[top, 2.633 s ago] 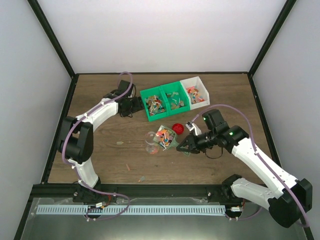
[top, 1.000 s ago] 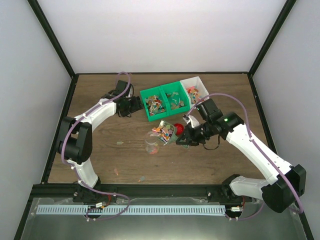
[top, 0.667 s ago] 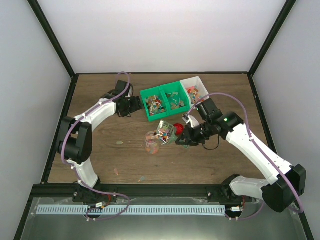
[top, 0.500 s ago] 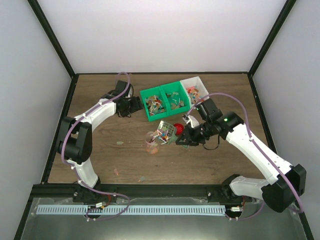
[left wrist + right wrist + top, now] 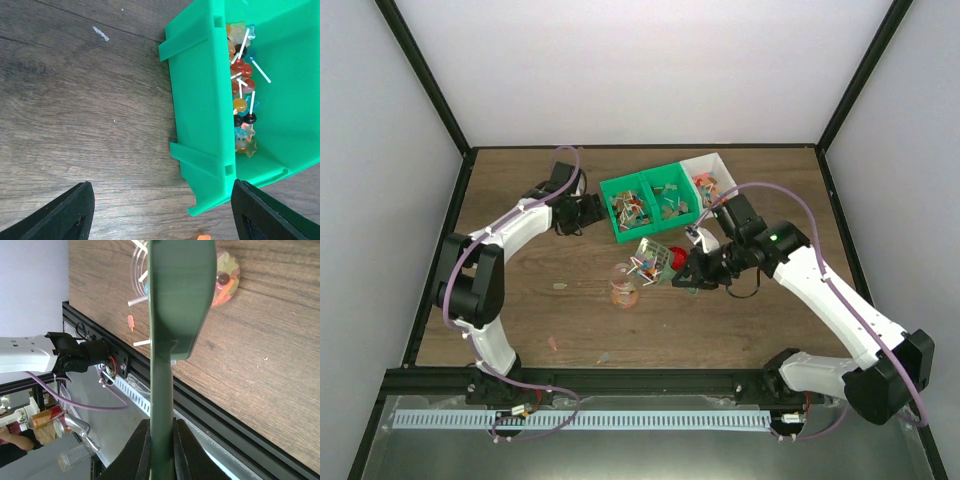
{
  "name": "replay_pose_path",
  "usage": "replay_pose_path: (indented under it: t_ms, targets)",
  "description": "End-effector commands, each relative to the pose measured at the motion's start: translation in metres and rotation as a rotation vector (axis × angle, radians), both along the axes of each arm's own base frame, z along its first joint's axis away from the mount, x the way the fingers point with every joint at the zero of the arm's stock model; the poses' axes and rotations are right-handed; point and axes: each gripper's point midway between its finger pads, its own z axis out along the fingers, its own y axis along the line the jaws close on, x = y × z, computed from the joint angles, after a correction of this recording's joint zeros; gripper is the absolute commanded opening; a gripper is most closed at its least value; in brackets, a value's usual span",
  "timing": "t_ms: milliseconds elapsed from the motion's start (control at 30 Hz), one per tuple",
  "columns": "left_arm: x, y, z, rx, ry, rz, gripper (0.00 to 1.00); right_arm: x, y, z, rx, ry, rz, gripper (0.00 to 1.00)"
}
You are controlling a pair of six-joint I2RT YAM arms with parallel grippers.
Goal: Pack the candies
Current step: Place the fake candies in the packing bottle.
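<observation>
My right gripper [image 5: 694, 273] is shut on the handle of the green scoop [image 5: 655, 258], which is tipped towards the clear jar [image 5: 623, 291] at mid-table. Candies [image 5: 643, 266] cling to the scoop's low edge, and more lie in the jar. The right wrist view shows the scoop's back [image 5: 180, 290], its handle clamped in my right gripper [image 5: 161, 450], and the jar [image 5: 227, 275] with orange and pink candies inside. My left gripper [image 5: 582, 212] stands open beside the green bin [image 5: 200, 125]. In its own view the left gripper [image 5: 160, 220] holds nothing.
The green two-part bin [image 5: 650, 190] and a white bin [image 5: 715, 165] hold more sweets at the back. A round red lid [image 5: 677, 258] lies under the scoop's handle. Loose sweets [image 5: 553, 343] lie near the front; one [image 5: 131, 322] lies by the black front rail [image 5: 620, 380].
The scoop has tipped further over the jar and candies have dropped from it into the jar. The left arm has not moved.
</observation>
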Motion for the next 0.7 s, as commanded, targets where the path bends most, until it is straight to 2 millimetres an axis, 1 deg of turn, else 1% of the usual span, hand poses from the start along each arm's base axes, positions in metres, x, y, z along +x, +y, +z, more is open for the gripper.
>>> replay_pose_path:
  t_ms: [0, 267, 533, 667]
  targets:
    - [0.003, 0.000, 0.009, -0.023, -0.030, -0.001, 0.76, 0.005, 0.005, 0.021, 0.008, -0.070, 0.023, 0.01]
    - [0.000, 0.000, 0.004, -0.033, -0.018, -0.009, 0.76, -0.004, 0.013, 0.011, -0.024, -0.049, 0.054, 0.01]
    - [-0.001, 0.002, 0.006, -0.039, -0.022, -0.012, 0.76, -0.001, 0.014, 0.006, -0.042, -0.042, 0.045, 0.01]
    - [-0.004, 0.002, 0.004, -0.037, -0.016, -0.016, 0.76, 0.002, 0.014, 0.004, -0.053, -0.039, 0.035, 0.01]
